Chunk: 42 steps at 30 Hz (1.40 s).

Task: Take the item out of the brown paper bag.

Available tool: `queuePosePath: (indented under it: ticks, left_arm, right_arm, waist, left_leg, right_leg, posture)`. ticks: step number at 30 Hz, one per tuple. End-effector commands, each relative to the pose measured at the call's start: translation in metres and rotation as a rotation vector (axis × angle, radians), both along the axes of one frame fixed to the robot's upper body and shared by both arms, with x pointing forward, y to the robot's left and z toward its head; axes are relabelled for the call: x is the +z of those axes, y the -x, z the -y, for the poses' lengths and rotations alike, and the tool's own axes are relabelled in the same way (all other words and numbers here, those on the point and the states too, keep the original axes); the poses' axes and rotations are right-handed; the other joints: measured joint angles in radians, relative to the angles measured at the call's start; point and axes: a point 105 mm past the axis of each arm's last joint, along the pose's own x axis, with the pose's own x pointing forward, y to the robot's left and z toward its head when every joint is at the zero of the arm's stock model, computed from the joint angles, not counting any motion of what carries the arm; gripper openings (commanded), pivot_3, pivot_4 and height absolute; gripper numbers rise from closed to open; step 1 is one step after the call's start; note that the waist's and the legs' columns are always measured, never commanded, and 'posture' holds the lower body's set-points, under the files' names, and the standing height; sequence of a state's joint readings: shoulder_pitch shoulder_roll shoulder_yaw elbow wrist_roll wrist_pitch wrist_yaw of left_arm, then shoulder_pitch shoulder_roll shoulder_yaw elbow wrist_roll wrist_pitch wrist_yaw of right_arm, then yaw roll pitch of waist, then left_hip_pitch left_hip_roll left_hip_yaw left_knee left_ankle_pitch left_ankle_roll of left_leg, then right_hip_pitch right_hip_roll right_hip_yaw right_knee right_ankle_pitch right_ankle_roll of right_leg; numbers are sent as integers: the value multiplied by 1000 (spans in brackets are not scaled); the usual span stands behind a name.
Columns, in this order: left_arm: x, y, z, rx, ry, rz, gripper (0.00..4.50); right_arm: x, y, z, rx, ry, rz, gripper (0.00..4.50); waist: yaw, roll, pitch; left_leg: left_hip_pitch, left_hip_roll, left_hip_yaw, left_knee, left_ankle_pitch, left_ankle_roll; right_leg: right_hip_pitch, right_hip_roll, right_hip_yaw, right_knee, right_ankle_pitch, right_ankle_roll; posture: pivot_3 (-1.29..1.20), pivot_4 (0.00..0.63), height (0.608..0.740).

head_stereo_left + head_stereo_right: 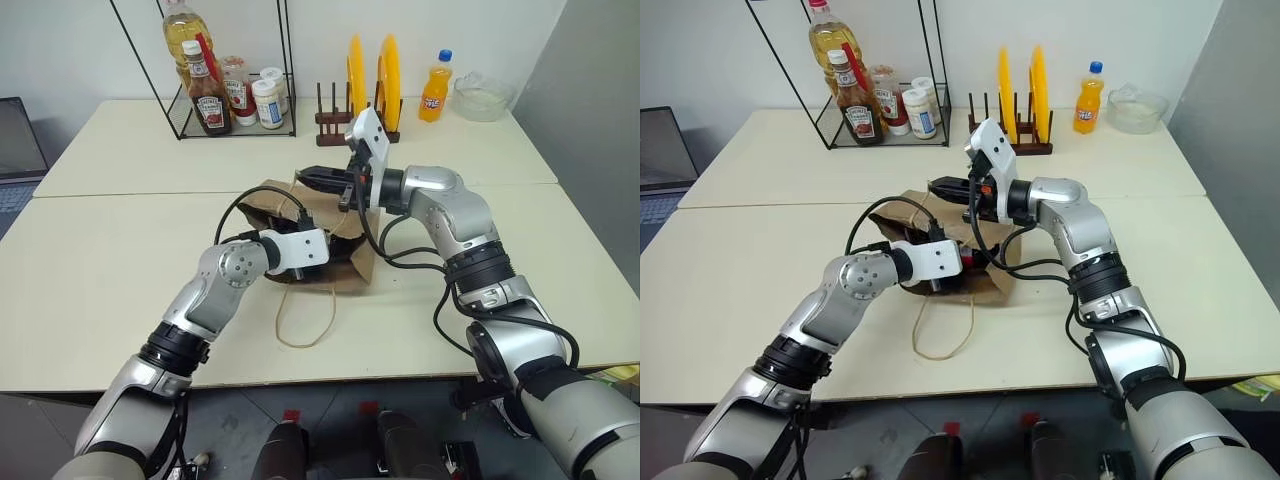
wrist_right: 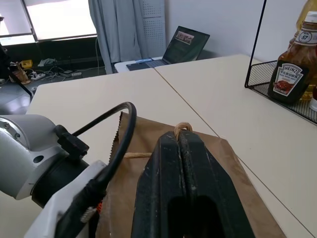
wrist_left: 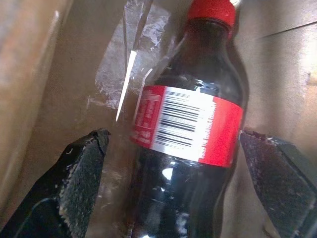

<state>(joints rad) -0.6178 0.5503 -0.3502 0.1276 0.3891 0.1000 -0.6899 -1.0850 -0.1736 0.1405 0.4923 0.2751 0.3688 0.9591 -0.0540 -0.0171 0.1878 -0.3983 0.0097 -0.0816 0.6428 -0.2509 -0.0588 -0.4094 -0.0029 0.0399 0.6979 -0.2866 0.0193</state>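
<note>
The brown paper bag [image 1: 357, 268] lies on the table with its mouth toward me. My left gripper [image 3: 173, 141] is inside the bag, open. Its fingers [image 3: 84, 168] stand on either side of the item [image 3: 193, 119], a dark bottle with a red cap and a red label with a barcode. They do not touch it. Above the bag's upper edge, my right gripper [image 2: 178, 138] is shut on a twisted paper handle [image 2: 182, 128], holding it up. The other loop handle [image 1: 305, 318] lies slack on the table in front of the bag.
A black wire rack [image 1: 215, 100] with sauce and oil bottles stands at the back left. Yellow plates in a wooden rack [image 1: 370, 75], an orange soda bottle [image 1: 435, 88] and a glass bowl [image 1: 483, 97] line the back. A laptop [image 1: 15, 140] sits at the far left.
</note>
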Motion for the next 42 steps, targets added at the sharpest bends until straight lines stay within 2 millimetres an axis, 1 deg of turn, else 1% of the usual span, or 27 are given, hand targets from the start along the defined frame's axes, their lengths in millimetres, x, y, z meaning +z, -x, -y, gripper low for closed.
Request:
queuePosePath:
  ticks: [1,5,9,12,14,15,21,25,30,33,36,40,42]
  left_arm:
    - [4,-3,3,2,-21,-13,4458]
    - [4,-13,8,21,-77,-12,4458]
    - [3,-13,11,16,-89,-29,4458]
    - [4,-9,13,0,-67,-39,3879]
    - [5,-7,14,-8,-58,-41,3319]
    - [6,-6,14,-11,-52,-39,3201]
    - [16,1,12,-33,-16,-15,3189]
    - [21,24,10,-112,50,-45,3189]
    - [40,50,5,-197,206,-71,3189]
    - [50,61,2,-234,284,-97,3189]
    - [58,73,0,-285,311,-125,3189]
    - [61,90,-14,-296,288,-215,3189]
    - [67,102,-22,-295,294,-286,3189]
  right_arm:
    - [21,5,-4,20,-31,76,0]
    - [21,6,-5,24,-31,78,0]
    - [22,6,-6,24,-30,82,0]
    - [22,5,-4,19,-30,84,0]
    - [22,5,-3,15,-30,86,0]
    - [22,5,-3,14,-30,87,0]
    - [23,4,-2,8,-30,94,0]
    - [24,2,2,-1,-27,102,0]
    - [23,0,5,-7,-20,105,0]
    - [21,0,5,-2,-15,103,0]
    - [18,1,5,7,-9,101,0]
    - [17,1,5,13,-6,99,0]
    - [17,0,6,13,-5,98,0]
  waist:
    - [0,0,0]
    - [2,0,0]
    - [1,0,0]
    - [2,0,0]
    - [2,0,0]
    - [2,0,0]
    - [1,0,0]
    - [1,0,0]
    - [0,0,0]
    - [-1,0,0]
    - [-1,0,0]
    - [-3,0,0]
    - [-3,0,0]
  left_leg:
    - [0,0,0,0,0,0]
    - [0,0,0,0,0,0]
    - [0,-1,0,1,0,0]
    - [0,0,0,1,0,0]
    - [0,0,0,1,0,0]
    - [0,0,0,1,0,0]
    - [0,0,0,1,0,0]
    - [0,1,0,1,0,0]
    - [-1,2,0,1,0,0]
    - [-1,2,0,1,0,0]
    - [-1,2,0,1,0,0]
    - [-1,2,0,1,0,0]
    - [-1,2,0,0,0,0]
  right_leg:
    - [0,0,0,0,0,0]
    - [0,0,0,0,0,0]
    - [0,0,0,0,0,0]
    - [0,0,0,0,0,0]
    - [0,0,0,0,0,0]
    - [0,0,0,0,0,0]
    - [0,0,0,0,0,0]
    - [0,0,0,0,0,0]
    - [-1,0,0,0,0,0]
    - [0,-1,0,0,0,0]
    - [0,-1,0,0,0,0]
    - [0,0,0,0,0,0]
    - [0,0,0,0,0,0]
  posture:
    - [0,150,740]
    - [0,150,740]
    - [0,150,740]
    - [0,150,740]
    - [0,150,740]
    - [0,150,740]
    - [0,150,740]
    - [0,150,740]
    - [0,150,740]
    - [0,150,740]
    - [0,150,740]
    - [0,150,740]
    - [0,150,740]
